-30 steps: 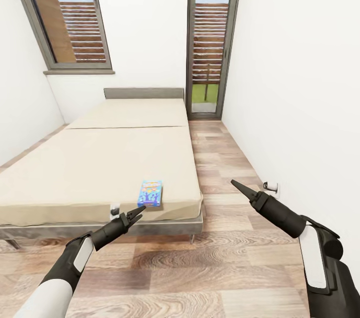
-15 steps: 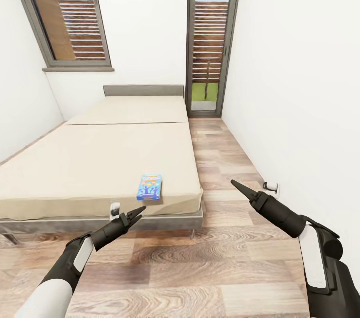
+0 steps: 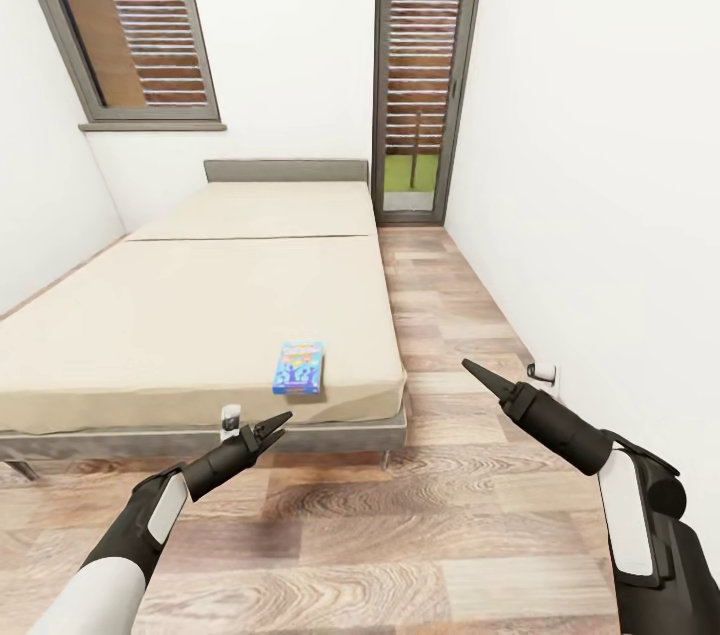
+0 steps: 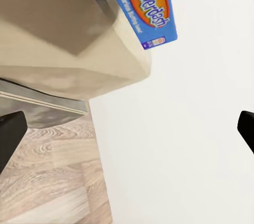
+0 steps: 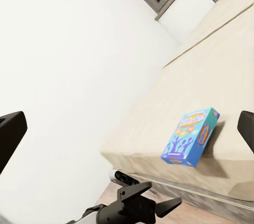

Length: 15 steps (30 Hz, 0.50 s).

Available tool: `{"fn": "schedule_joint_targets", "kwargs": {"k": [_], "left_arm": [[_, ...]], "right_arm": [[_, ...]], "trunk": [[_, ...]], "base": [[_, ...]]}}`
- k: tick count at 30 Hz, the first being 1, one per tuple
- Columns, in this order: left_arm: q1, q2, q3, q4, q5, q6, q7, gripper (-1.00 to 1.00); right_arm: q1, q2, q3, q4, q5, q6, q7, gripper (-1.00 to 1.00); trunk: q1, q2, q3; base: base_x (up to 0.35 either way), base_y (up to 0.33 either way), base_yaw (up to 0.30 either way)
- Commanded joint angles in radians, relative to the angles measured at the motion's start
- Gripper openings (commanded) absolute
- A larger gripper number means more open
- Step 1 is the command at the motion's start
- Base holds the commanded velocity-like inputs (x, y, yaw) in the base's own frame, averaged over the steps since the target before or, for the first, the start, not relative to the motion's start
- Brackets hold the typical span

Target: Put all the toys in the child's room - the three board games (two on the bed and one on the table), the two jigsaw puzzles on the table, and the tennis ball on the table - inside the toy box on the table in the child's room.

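Both grippers are seen empty in the head view. Left gripper (image 3: 272,427) is held low over the wood floor (image 3: 400,515) just short of the bed's near edge, its fingers parted with nothing between them. Right gripper (image 3: 470,370) is held at about 4 o'clock in the picture, above the floor strip between the bed (image 3: 180,325) and the right wall (image 3: 600,165); its tip appears as one dark point, so whether it is parted there cannot be told. A small blue board game (image 3: 299,367) lies flat on the beige mattress near the bed's front right corner, at about 1 o'clock from the left gripper and apart from it.

From the left wrist view, the blue board game (image 4: 144,2), lettered Balderdash, is seen lying at the mattress corner, with the grey frame and floor planks beneath. Two dark fingertips (image 4: 10,138) are set wide apart at the picture's edges.

From the right wrist view, the board game (image 5: 190,136) is shown on the mattress near its edge, the left gripper (image 5: 164,207) parted below it. Dark fingertips (image 5: 11,133) stand far apart here, grasping nothing.
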Motion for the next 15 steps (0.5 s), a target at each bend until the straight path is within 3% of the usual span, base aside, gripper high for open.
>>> {"fn": "schedule_joint_targets", "kwargs": {"k": [1,7,15], "left_arm": [[-0.001,0.000,0.001,0.000,0.004,0.008,-0.002,1.00],[-0.001,-0.001,0.001,0.000,0.004,0.006,0.000,1.00],[-0.001,-0.002,0.001,0.000,0.004,0.005,-0.001,1.00]], "right_arm": [[-0.001,0.001,-0.002,0.000,0.000,0.005,0.003,1.00],[-0.001,-0.001,-0.002,0.000,0.000,0.005,0.003,1.00],[-0.001,-0.001,-0.002,0.000,0.000,0.005,0.003,1.00]], "trunk": [[0.000,0.000,-0.001],[0.000,0.000,-0.001],[0.000,0.000,-0.001]], "base": [[0.101,0.000,0.000],[0.176,0.000,0.000],[0.038,0.000,0.000]]}}
